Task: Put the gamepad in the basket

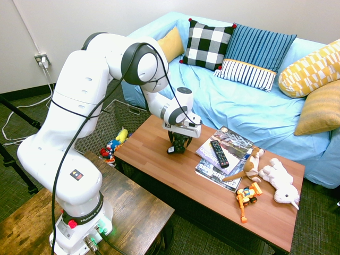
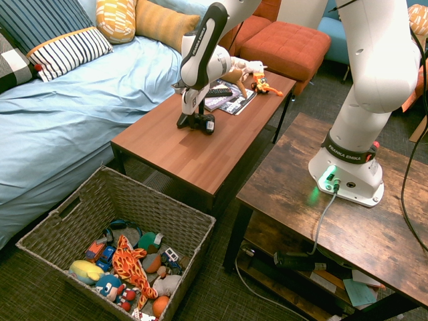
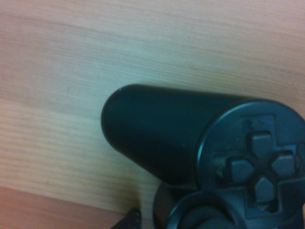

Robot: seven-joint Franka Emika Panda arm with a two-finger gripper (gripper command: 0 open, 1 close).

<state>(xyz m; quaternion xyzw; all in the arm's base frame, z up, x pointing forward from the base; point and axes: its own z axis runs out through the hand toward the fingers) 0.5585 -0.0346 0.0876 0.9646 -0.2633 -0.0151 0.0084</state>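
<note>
The gamepad (image 1: 175, 149) (image 2: 200, 123), small and black, rests on the reddish wooden coffee table (image 1: 175, 175) (image 2: 180, 150) near its basket-side end. My gripper (image 1: 177, 144) (image 2: 192, 118) points straight down onto it, fingers closed around its body. In the wrist view the gamepad (image 3: 190, 143) fills the frame from close by, with one rounded handle and the direction pad showing over the wood. The basket (image 2: 157, 196) (image 1: 114, 125), large, rectangular and grey-brown with sloping sides, stands on the floor beyond the table's end and holds several toys.
A long black remote (image 1: 219, 153) lies on magazines (image 1: 226, 143) mid-table. Plush animals (image 1: 281, 180) and an orange toy vehicle (image 1: 247, 196) sit at the far end. A blue sofa (image 1: 239, 101) with cushions runs along the table. A darker wooden table (image 2: 334, 214) stands beside it.
</note>
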